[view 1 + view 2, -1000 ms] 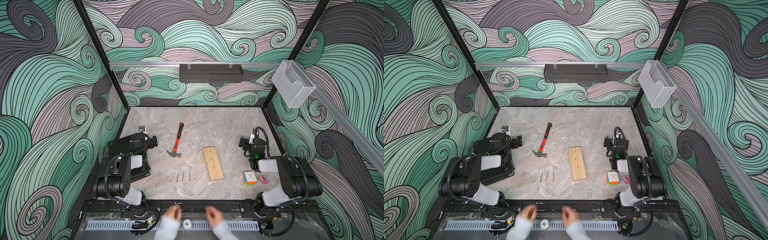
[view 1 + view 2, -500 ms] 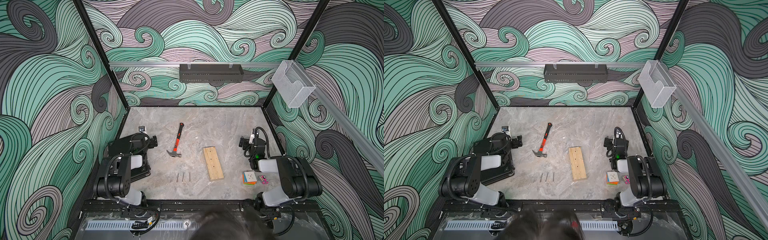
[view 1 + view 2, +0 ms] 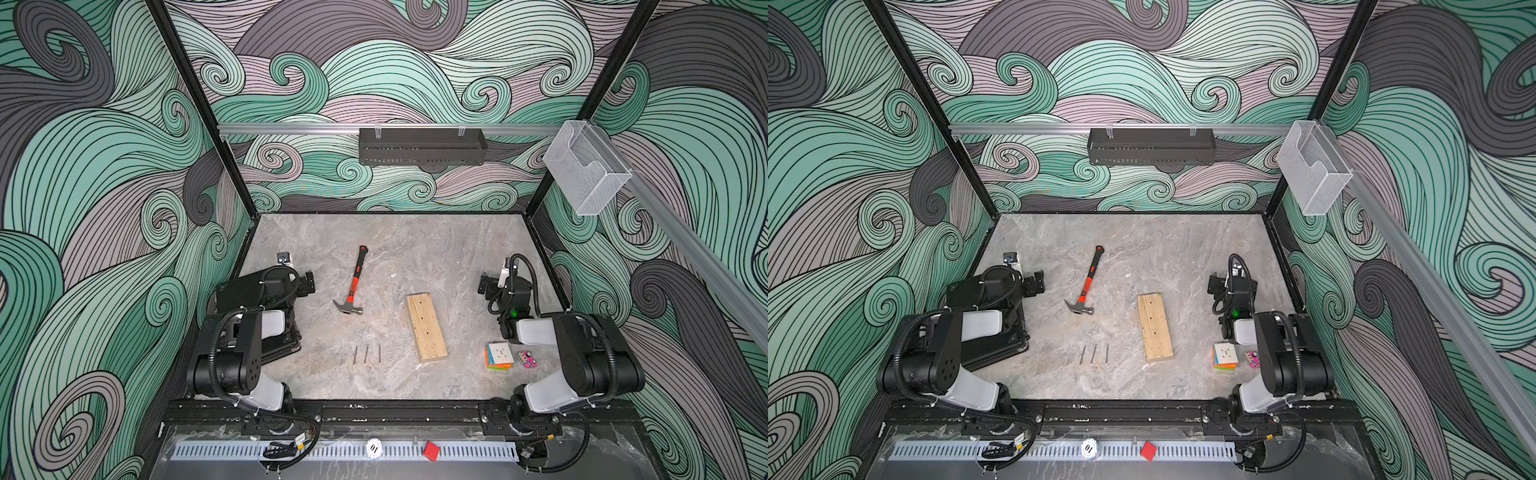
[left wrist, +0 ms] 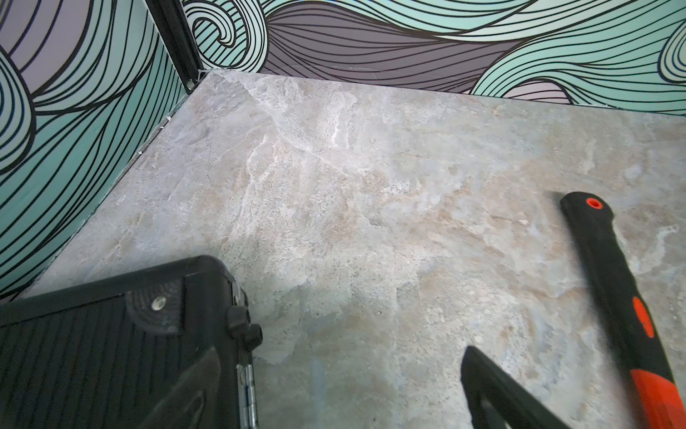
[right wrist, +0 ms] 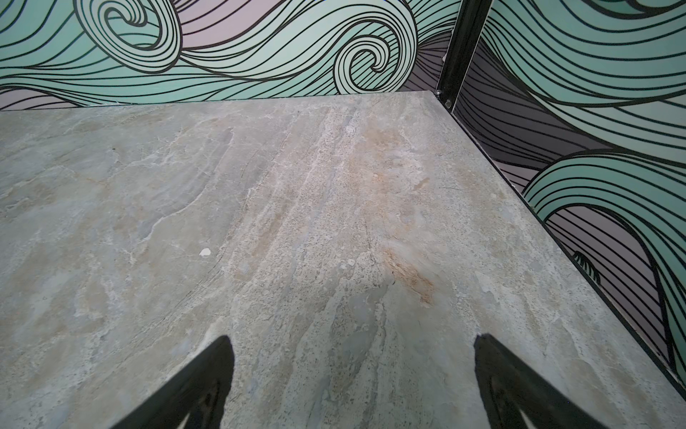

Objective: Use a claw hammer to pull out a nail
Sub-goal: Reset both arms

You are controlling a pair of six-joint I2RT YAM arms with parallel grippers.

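The grey marbled table (image 3: 415,245) carries a wooden block (image 3: 427,326) — left of it lie the claw hammer (image 3: 352,286), three loose nails (image 3: 366,354) and, farther, a black case (image 3: 239,291); right of it, a colourful cube (image 3: 499,355).

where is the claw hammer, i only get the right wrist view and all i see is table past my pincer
Observer: The claw hammer lies flat on the table, toward the robot's left side, with nothing holding it.
Operator: which way does it point
Observer: Its head end is nearest the robot and its black handle end points away.
Operator: and the nail
Observer: Three loose nails lie side by side on the table, left of the near end of the wooden block. I cannot tell whether any nail is in the block.
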